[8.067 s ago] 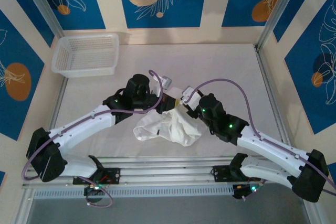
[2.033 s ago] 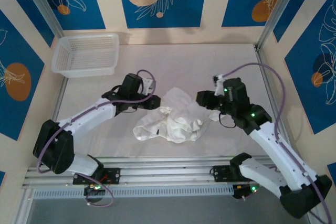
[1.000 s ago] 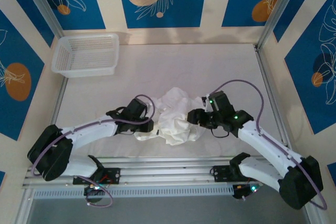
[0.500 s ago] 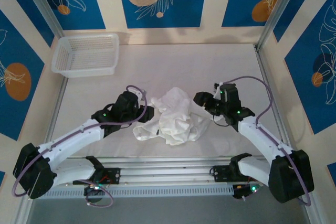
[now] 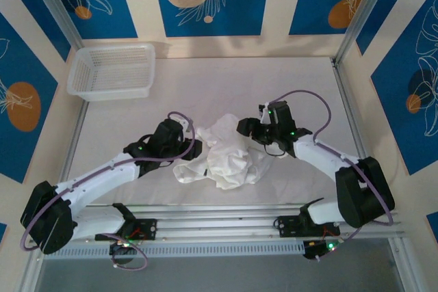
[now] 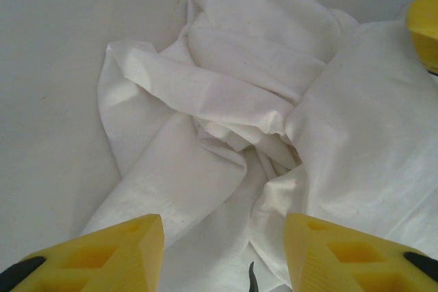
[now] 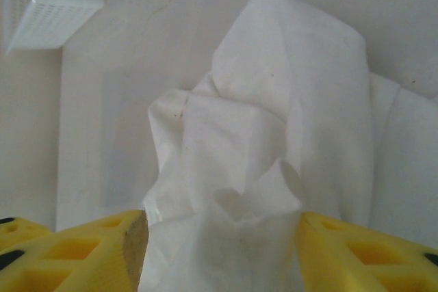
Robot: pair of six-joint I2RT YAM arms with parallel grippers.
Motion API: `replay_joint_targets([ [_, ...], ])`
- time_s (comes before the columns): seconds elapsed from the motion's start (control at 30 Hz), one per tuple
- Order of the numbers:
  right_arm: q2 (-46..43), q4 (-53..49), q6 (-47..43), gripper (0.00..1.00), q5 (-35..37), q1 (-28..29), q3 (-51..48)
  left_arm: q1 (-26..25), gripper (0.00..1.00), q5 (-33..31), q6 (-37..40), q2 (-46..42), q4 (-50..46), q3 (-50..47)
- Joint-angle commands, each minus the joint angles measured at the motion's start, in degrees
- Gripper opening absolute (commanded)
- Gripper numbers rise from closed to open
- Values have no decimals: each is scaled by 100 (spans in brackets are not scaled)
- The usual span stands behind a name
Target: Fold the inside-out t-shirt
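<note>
1. Top view: the t-shirt (image 5: 222, 158) lies crumpled on the worktop (image 5: 205, 80), nearer the near edge. The right gripper (image 5: 244, 128) has moved left to the shirt's far right edge, and the left gripper (image 5: 195, 148) stays at its left edge. The heap looks unchanged, so I judge no fold made yet.
2. Left wrist: the jaws are wide, over the creased t-shirt (image 6: 233, 100).
3. Right wrist: the jaws are apart and the t-shirt (image 7: 287, 100) fills the gap. I cannot tell whether it is pinched.

Thin, wrinkly, matt cloth t-shirt (image 5: 229, 157)
</note>
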Motion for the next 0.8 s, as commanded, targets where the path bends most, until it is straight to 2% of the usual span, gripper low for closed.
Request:
replay_joint_targets([
  [0.0,106,-206,-301,53,289,143,179,69,50,-98,85,26,-40,-22],
  [0.1,187,-441,-434,38,485,226,328,82,51,-156,0,41,-42,-57],
  [0.23,-111,-811,-591,2,703,261,476,184,69,-174,-120,-49,-125,-69],
  [0.27,-355,-879,-606,0,790,264,474,265,75,-98,-134,-57,-171,-52],
  [0.4,-1646,-1072,-520,0,1218,273,265,601,85,315,-53,309,-437,224],
  [0.57,-3421,-741,-255,0,1324,255,-401,671,84,405,105,1460,-725,840],
  [0.67,-4029,-630,-218,0,1165,255,-628,671,78,521,-75,1910,-501,914],
  [0.77,-4243,-947,-279,0,1121,251,-556,671,72,305,-309,2172,-648,946],
])
